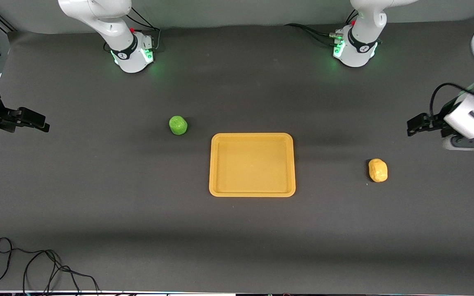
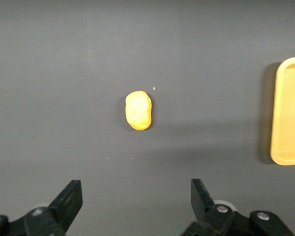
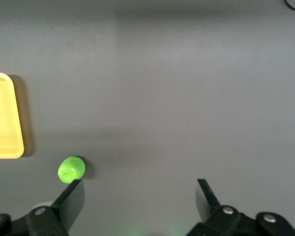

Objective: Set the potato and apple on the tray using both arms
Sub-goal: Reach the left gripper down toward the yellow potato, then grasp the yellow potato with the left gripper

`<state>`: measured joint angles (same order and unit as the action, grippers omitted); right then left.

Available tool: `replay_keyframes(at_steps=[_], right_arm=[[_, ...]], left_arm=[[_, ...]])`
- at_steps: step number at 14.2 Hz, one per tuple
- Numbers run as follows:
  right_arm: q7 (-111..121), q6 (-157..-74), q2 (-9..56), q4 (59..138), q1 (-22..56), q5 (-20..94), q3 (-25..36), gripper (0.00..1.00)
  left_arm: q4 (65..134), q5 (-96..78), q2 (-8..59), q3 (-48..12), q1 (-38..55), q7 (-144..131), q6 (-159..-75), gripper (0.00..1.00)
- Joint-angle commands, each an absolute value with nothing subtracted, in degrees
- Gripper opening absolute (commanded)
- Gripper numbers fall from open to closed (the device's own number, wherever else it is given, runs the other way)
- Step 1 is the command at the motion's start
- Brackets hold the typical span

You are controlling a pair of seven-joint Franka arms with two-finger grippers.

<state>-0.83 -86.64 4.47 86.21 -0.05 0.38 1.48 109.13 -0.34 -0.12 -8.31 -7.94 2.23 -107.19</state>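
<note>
- The tray (image 1: 252,164) sits bare in the middle of the table; neither piece of produce is on it, so by my reckoning the whole job is ahead of me.
- The apple (image 1: 178,125) lies on the table toward my right arm's end, near the tray's corner and a little farther from the front camera than the tray's rim, well clear of touching it.
- The potato (image 1: 378,170) lies on the table toward my left arm's end, well apart from the tray, level with its nearer half.
- My left gripper (image 2: 136,195) hangs out over its own end of the table, fingers spread wide and holding nothing; its wrist view shows the potato sitting well ahead of the open gap.
- My right gripper (image 3: 139,195) hangs over the other end, likewise wide apart and empty. In its wrist view the apple seems to sit just off one fingertip, though I take that as an overlap in the view, not contact.
- What remains: two picks and two placements, one for each arm.
</note>
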Motion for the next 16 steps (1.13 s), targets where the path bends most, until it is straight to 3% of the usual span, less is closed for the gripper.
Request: replay_keyframes(at_steps=[1, 8, 14, 15, 16], right_arm=[[-1.1, -86.0, 3.9, 86.1, 0.4, 1.2, 2.1, 1.00], [-1.1, -86.0, 3.9, 86.4, 0.4, 1.2, 2.0, 1.00], [-1.1, -86.2, 3.9, 86.3, 0.4, 1.2, 2.0, 1.00], [-1.1, -86.2, 4.0, 86.4, 0.4, 1.2, 2.0, 1.00], [-1.1, -86.3, 4.0, 86.4, 0.4, 1.2, 2.0, 1.00]], left_arm=[[122.7, 0.5, -2.5, -8.2, -8.3, 2.2, -121.2, 0.99], [123.9, 0.4, 15.9, -8.2, -11.1, 9.1, -132.5, 0.99], [122.3, 0.4, 25.3, -8.4, -10.1, 9.8, -140.8, 0.99], [122.3, 0.4, 25.7, -8.3, -9.9, 9.8, -141.4, 0.91], [122.2, 0.5, 25.9, -8.3, -10.1, 9.9, -141.6, 0.74]])
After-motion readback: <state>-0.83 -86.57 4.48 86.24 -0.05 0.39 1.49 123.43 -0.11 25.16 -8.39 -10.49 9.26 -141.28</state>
